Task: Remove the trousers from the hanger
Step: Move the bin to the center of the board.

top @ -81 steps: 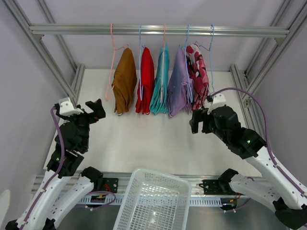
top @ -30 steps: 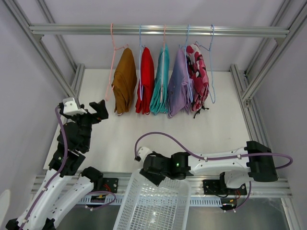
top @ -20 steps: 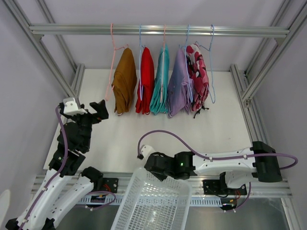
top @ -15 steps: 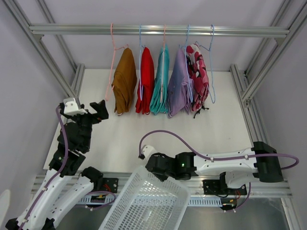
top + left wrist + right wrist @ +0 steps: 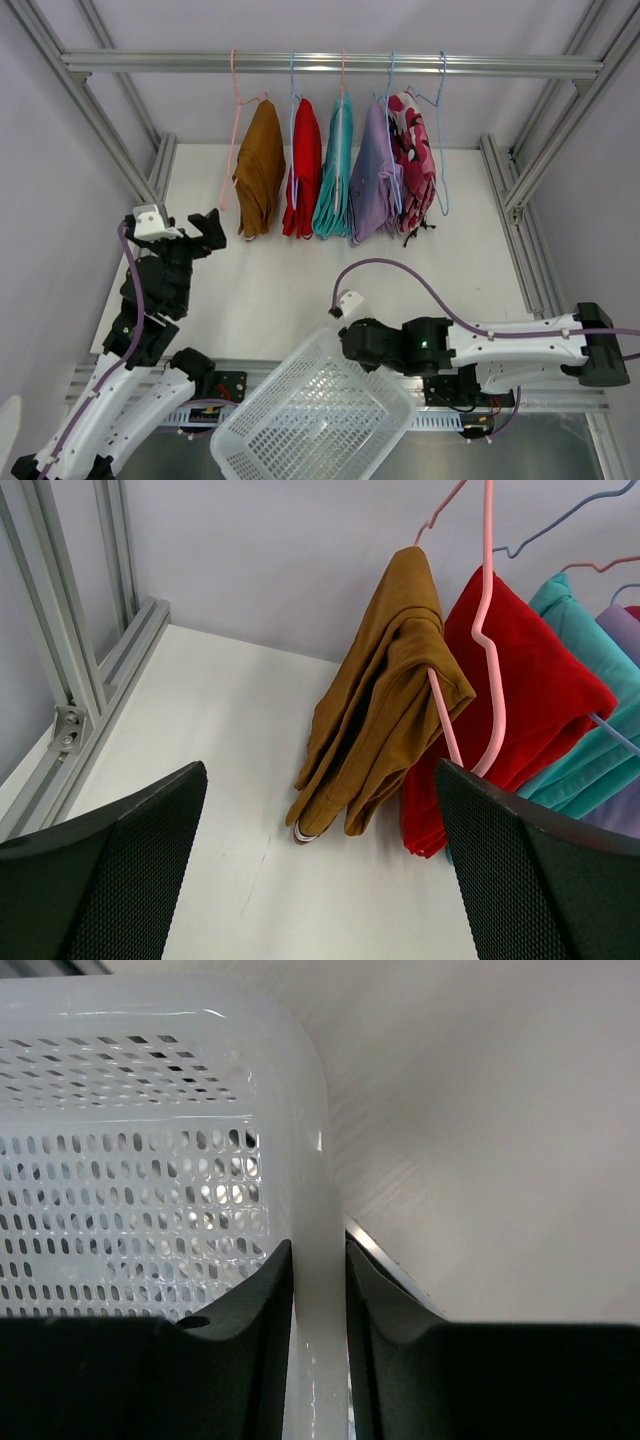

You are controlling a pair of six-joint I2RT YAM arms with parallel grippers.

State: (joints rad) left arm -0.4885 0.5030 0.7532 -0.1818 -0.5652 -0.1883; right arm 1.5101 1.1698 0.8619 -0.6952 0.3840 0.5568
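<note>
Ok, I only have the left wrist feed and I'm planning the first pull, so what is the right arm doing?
Observer: The right gripper is clamped on the rim of the white basket, at the near edge of the table.
Operator: Does the basket sit square to that edge?
Observer: No, from the top camera it lies at a slant, one corner pointing toward the clothes.
Operator: Does anything hang past the lilac trousers?
Observer: Yes, one more pair, the pink camouflage trousers, last on the right of the rail.
</note>
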